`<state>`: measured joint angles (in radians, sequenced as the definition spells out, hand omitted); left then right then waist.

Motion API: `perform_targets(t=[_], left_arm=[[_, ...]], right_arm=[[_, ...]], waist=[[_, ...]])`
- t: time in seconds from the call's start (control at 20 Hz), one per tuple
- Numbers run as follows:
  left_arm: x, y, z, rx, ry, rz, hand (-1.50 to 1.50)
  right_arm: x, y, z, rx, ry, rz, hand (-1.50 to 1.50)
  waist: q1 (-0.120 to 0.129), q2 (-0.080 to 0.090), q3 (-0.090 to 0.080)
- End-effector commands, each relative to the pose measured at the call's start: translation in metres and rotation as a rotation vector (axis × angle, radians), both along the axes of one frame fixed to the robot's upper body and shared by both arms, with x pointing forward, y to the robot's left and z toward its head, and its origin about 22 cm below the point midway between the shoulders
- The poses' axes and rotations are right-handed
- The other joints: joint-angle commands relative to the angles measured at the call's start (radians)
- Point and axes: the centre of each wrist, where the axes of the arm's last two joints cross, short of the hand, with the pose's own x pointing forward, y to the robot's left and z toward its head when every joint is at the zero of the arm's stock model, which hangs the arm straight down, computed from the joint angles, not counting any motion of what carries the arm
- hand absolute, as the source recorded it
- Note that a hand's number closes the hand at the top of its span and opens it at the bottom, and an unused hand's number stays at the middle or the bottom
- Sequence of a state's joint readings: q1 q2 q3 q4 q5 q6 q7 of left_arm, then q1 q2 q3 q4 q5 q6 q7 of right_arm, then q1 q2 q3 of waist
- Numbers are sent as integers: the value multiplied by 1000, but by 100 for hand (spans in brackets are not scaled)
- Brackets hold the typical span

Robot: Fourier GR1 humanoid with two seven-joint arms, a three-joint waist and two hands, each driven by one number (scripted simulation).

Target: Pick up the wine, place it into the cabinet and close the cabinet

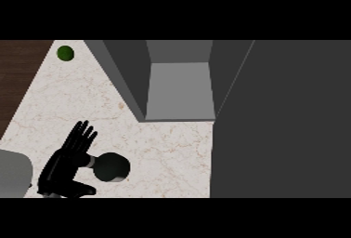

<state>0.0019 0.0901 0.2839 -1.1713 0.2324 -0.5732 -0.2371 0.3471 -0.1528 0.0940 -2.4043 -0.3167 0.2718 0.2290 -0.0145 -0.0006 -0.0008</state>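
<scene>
At the near left, the left hand (pixel 67 160) shows with fingers straight and spread, pointing far; its palm side is just beside the wine (pixel 109 167), not curled round it. The wine stands on the marble counter (pixel 171 153), seen almost from above as a dark round body with a pale neck toward the hand, so its long axis cannot be told for sure. Bare counter lies right of it up to the dark cabinet door (pixel 281 121). Farther off, the cabinet (pixel 178 88) stands open. A green round thing (pixel 65 52) sits far left near the counter's edge.
</scene>
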Motion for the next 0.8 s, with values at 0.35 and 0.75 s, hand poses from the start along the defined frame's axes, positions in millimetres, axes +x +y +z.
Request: perform_targets(t=[0.35,0.75], left_arm=[[11,-16,-57,-85,60,-54,-150],[23,-24,-64,-196,41,11,-150]], right_arm=[[-22,9,29,60,-36,45,-150],[-31,13,34,55,-44,47,-150]], waist=[[-3,2,-1],[-5,1,-1]])
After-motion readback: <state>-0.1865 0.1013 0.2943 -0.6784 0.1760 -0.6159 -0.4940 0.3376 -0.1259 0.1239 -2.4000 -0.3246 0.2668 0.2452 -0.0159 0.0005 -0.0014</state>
